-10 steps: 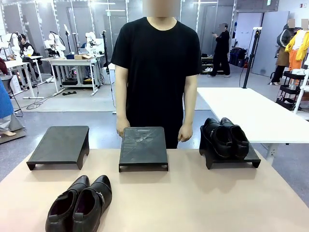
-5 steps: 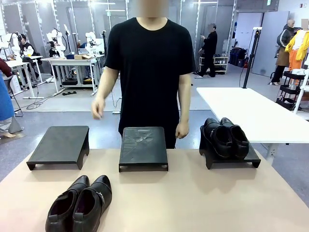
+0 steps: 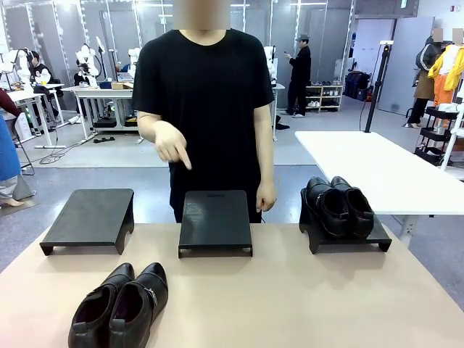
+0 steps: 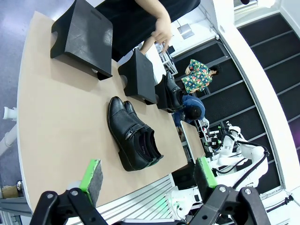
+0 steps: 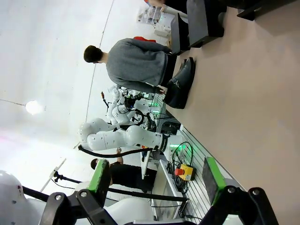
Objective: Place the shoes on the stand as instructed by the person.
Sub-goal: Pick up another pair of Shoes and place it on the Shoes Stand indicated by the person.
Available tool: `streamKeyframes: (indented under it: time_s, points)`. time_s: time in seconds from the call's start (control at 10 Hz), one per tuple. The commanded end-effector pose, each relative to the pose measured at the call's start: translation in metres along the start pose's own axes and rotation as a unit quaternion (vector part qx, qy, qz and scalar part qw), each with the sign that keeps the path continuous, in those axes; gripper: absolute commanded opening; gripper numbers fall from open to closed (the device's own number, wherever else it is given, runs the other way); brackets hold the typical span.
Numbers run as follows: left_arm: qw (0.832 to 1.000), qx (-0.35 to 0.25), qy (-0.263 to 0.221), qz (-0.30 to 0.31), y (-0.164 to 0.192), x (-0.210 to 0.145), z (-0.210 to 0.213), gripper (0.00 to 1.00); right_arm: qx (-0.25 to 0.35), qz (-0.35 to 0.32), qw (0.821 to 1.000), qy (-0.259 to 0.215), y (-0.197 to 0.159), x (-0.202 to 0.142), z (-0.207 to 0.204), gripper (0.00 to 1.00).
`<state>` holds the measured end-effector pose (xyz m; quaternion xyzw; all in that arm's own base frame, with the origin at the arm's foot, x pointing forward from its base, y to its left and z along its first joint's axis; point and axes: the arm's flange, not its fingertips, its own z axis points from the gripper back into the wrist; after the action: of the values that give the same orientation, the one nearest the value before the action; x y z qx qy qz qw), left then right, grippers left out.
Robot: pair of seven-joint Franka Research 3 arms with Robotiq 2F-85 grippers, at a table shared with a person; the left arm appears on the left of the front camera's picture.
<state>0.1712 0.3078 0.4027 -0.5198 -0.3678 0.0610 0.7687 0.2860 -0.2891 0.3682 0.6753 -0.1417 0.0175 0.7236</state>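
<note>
A buckled pair of black shoes [image 3: 119, 308] lies on the tan table near its front left. A plain-fronted pair [image 3: 338, 206] sits on the right stand [image 3: 362, 242]. The middle stand [image 3: 215, 221] and the left stand [image 3: 88, 216] are bare. The person [image 3: 206, 94] stands behind the middle stand, one hand [image 3: 172, 147] raised with a finger pointing down. In the left wrist view my left gripper [image 4: 147, 174] is open above the table edge, the buckled shoes [image 4: 133, 138] beyond it. My right gripper [image 5: 155, 176] is open, far from the buckled shoes [image 5: 180, 84].
The person's other hand [image 3: 266, 196] hangs beside the middle stand. A white table [image 3: 377, 170] stands behind on the right. Bare tabletop [image 3: 312, 304] stretches across the front middle and right.
The person has shifted left and lifted one hand from beside the middle stand to waist height, now pointing downward. Shoes, stands and grippers have not moved.
</note>
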Motion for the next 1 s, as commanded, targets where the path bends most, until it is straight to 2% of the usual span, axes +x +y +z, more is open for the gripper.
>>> streamKeyframes:
  time_s: [0.0,0.2,0.3,0.6,0.7,0.9]
  points:
    - [1.000,-0.009,-0.006,-0.010,0.001,0.004,0.002,1.00,-0.007,0.000,1.000,0.003,0.003,-0.003,-0.002,1.00]
    - [1.000,0.000,0.000,0.000,0.000,0.000,0.000,1.00,-0.007,0.000,1.000,0.003,0.003,-0.003,-0.002,1.00]
    - [0.998,0.050,0.000,0.027,-0.012,0.011,-0.007,1.00,-0.007,0.000,1.000,0.003,0.003,-0.003,-0.002,1.00]
    - [0.997,0.059,0.040,-0.008,-0.074,0.037,-0.034,1.00,-0.007,0.000,1.000,0.003,0.003,-0.003,-0.002,1.00]
    - [0.995,0.081,0.056,-0.009,-0.104,0.047,-0.055,1.00,-0.007,0.000,1.000,0.003,0.003,-0.003,-0.002,1.00]
    - [0.982,0.139,0.117,-0.045,-0.159,0.055,-0.104,1.00,-0.007,0.000,1.000,0.003,0.003,-0.003,-0.002,1.00]
